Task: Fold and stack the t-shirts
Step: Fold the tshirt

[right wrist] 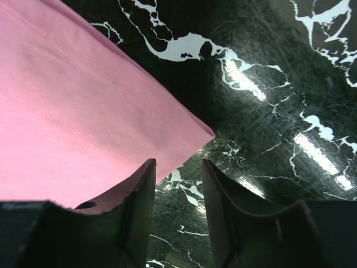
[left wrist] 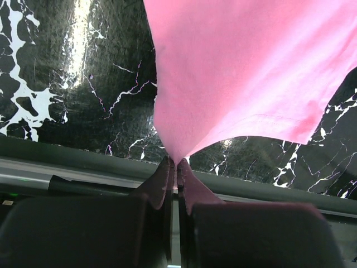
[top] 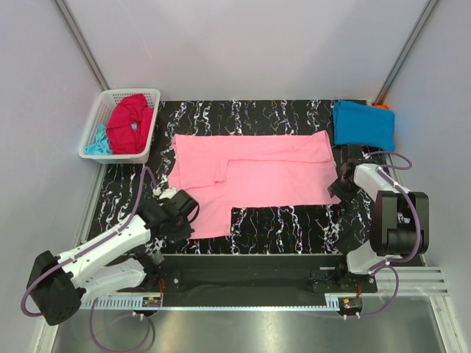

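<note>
A light pink t-shirt (top: 254, 173) lies spread on the black marbled table (top: 294, 220), partly folded. My left gripper (top: 182, 209) is shut on its near left corner; in the left wrist view the pink cloth (left wrist: 240, 67) runs into the closed fingertips (left wrist: 176, 166). My right gripper (top: 341, 185) is open and empty beside the shirt's right corner (right wrist: 195, 131), which lies just ahead of the gap between the fingers. A folded bright blue t-shirt (top: 363, 123) lies at the back right, with an orange edge (top: 381, 107) behind it. A crimson red t-shirt (top: 130, 123) and a pale aqua one (top: 96, 143) sit in the basket.
The white lattice basket (top: 149, 136) stands at the back left corner of the table. Grey walls close in the left, right and back. A metal rail (top: 294, 283) runs along the near edge by the arm bases.
</note>
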`<state>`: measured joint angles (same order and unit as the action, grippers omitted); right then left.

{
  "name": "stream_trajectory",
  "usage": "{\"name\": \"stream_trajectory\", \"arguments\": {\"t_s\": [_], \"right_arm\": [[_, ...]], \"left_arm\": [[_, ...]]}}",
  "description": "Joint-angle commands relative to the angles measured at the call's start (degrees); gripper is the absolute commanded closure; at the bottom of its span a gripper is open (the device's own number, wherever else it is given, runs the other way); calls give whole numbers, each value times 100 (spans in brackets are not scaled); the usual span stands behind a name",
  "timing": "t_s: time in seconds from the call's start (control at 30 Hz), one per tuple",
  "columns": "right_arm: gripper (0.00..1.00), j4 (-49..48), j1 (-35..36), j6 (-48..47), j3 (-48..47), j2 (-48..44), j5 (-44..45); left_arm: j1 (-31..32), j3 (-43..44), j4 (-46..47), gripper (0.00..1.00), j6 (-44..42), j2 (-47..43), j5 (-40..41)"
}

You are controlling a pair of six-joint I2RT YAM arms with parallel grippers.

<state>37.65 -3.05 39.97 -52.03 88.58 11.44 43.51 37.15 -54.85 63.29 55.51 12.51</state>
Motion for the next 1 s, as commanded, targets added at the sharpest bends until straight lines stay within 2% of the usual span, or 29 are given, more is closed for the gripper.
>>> {"name": "stream_trajectory", "arguments": {"t_s": [0.0,0.33,0.57,0.67,0.7,0.97], "right_arm": [[54,-108,-55,108,96,81,-107],[55,-276,-293,46,202,353,-371],[73,-416,-372,-94,176,555,-406],[89,-443,-407,-129,158,608,-458],[100,-451,-416,-121,158,617,-450],[100,-311,-416,-208,325,187,-319]], "left_arm": [[26,240,-26,100,-106,13,260],[26,311,-35,100,-185,66,295],[26,293,-43,100,-185,57,313],[26,311,-61,100,-176,39,322],[26,320,-78,100,-176,22,331],[26,539,-499,100,-10,-180,699]]}}
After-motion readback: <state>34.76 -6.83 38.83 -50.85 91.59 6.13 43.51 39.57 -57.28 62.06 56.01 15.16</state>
